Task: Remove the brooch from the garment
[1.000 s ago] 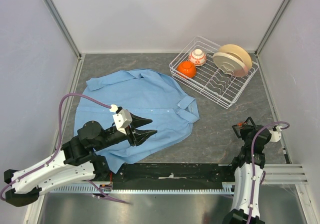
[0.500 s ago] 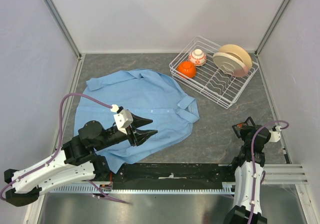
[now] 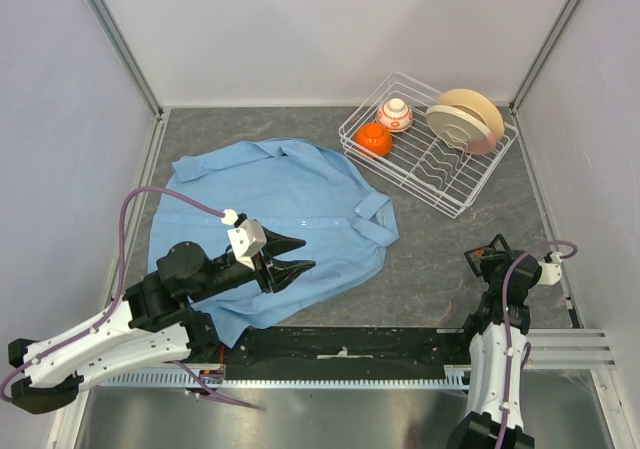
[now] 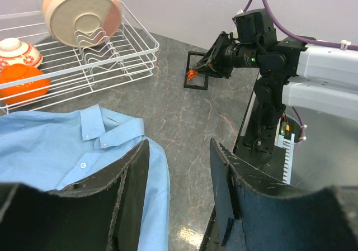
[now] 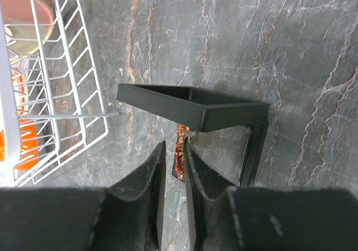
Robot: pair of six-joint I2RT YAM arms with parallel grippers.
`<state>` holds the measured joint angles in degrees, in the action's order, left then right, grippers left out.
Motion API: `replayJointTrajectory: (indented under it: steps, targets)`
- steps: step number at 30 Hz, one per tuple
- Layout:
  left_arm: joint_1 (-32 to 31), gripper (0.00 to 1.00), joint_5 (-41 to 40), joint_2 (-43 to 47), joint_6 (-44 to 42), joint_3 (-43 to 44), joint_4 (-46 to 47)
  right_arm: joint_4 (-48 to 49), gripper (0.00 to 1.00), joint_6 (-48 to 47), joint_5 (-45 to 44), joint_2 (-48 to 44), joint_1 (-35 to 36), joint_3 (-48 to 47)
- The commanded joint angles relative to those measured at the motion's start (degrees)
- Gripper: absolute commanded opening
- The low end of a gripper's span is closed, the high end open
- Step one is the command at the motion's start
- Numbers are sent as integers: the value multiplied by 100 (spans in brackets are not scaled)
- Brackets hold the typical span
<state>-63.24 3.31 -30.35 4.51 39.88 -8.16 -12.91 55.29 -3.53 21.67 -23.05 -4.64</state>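
Though tiny, the orange-red brooch [image 5: 180, 149] in the gap of the slightly parted right gripper [image 5: 174, 145]; left gripper [image 4: 179, 146] wide, empty

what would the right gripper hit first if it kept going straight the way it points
Probably the floor of the black tray just past its fingers. The brooch sits between them, and depth is unclear.

My left arm [image 3: 100, 339] reaches low and forward, left gripper [image 3: 303, 252] level, jaws well apart. My right arm [image 3: 492, 364] reaches forward nearly level (elbow tucked close), right gripper [image 5: 174, 148] tipped downward, jaws parted by a narrow slit.
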Motion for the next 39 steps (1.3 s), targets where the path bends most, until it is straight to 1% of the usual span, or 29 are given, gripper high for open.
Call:
replayJointTrajectory:
  steps: [1,2,7,12,15,16,18,19,20,22,27,29,32,33,34,36,37,39]
  targets:
    - [-39,54,29,3,-161,-24,122,-317,27,-211,-218,-75,-24,-203]
    - [-39,54,38,-6,-161,-24,131,-387,30,-281,-210,-128,-24,-238]
    - [-39,54,47,-6,-153,-15,113,-624,38,-229,-148,-277,-24,-221]
    - [-30,54,38,-15,-161,-15,113,-1187,52,-132,-156,-339,-15,-484]
    - [-30,54,20,-33,-170,-15,104,-1915,61,-141,-402,-199,-24,-1002]
    - [-30,54,29,-50,-170,-6,104,-2387,64,-167,-490,-129,-24,-1351]
    - [-21,54,38,-68,-179,-15,87,-2864,69,-281,-754,135,-24,-1748]
    - [-21,54,12,-59,-196,-15,78,-3180,70,-369,-789,214,-16,-2090]
    - [-21,54,-6,-68,-205,-15,78,-3296,72,-465,-798,363,-24,-2250]
    - [-13,54,-93,-103,-240,-6,69,-3464,72,-641,-659,495,-24,-2679]
    - [23,54,-252,-243,-302,-6,25,-3227,74,-1369,114,1075,-15,-3305]
    - [23,54,-479,-322,-354,-15,-36,-3131,74,-1599,229,1260,63,-3613]
    - [31,54,-910,-349,-434,-76,-2,-2850,75,-1898,230,1611,572,-4096]
    - [31,54,-1129,-340,-442,-111,51,-2840,75,-2160,221,1760,695,-4228]
    - [31,54,-1227,-314,-443,-129,87,-2866,75,-2284,204,2110,975,-4490]
    - [31,55,-1516,-288,-381,-103,35,-2849,75,-2496,142,2463,1371,-4694]
    - [31,56,-1605,-279,-242,-68,-1,-2840,76,-2671,20,2752,1878,-4904]
    - [31,56,-1885,-244,-31,46,-149,-2805,77,-2751,-339,2947,2521,-5072]
